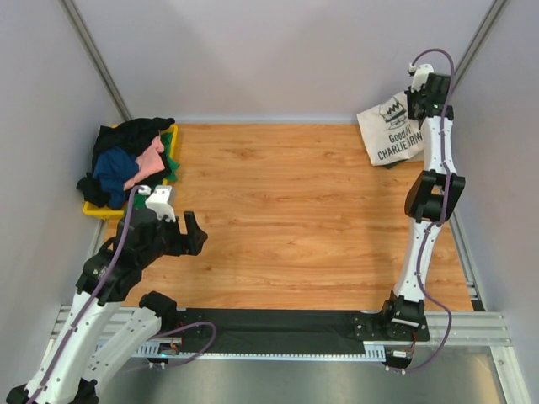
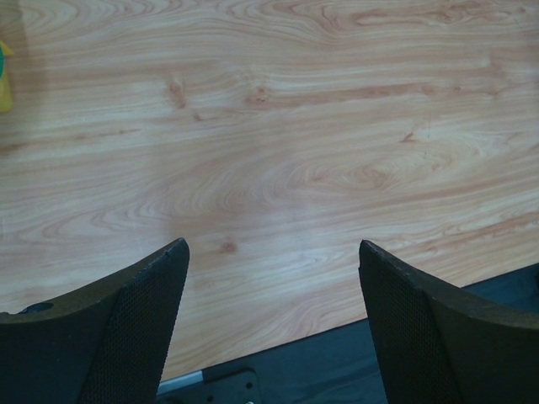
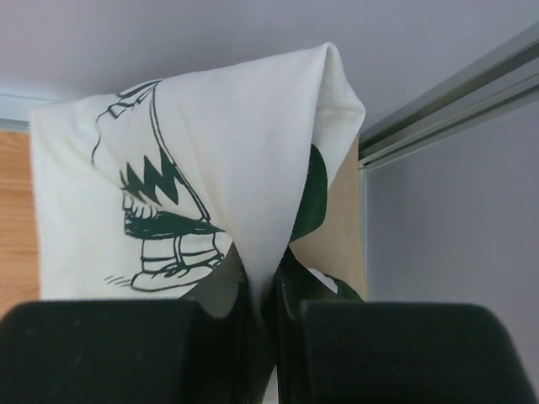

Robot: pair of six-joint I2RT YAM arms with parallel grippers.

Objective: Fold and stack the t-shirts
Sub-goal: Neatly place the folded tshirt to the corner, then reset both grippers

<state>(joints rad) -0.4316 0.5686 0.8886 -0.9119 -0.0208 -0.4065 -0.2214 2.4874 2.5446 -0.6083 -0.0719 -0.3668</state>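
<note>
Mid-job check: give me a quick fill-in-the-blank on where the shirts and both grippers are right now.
The right gripper holds the printed cream t-shirt at the far ____ corner of the table.
The left gripper hangs ____, holding nothing.
The other t-shirts lie piled on the ____ tray.
Missing words: right; open; yellow.

Overhead plus wrist close-ups, shared table (image 1: 295,210)

Pale grey walls (image 1: 278,59); wood-grain tabletop (image 1: 295,210); even light.
</note>
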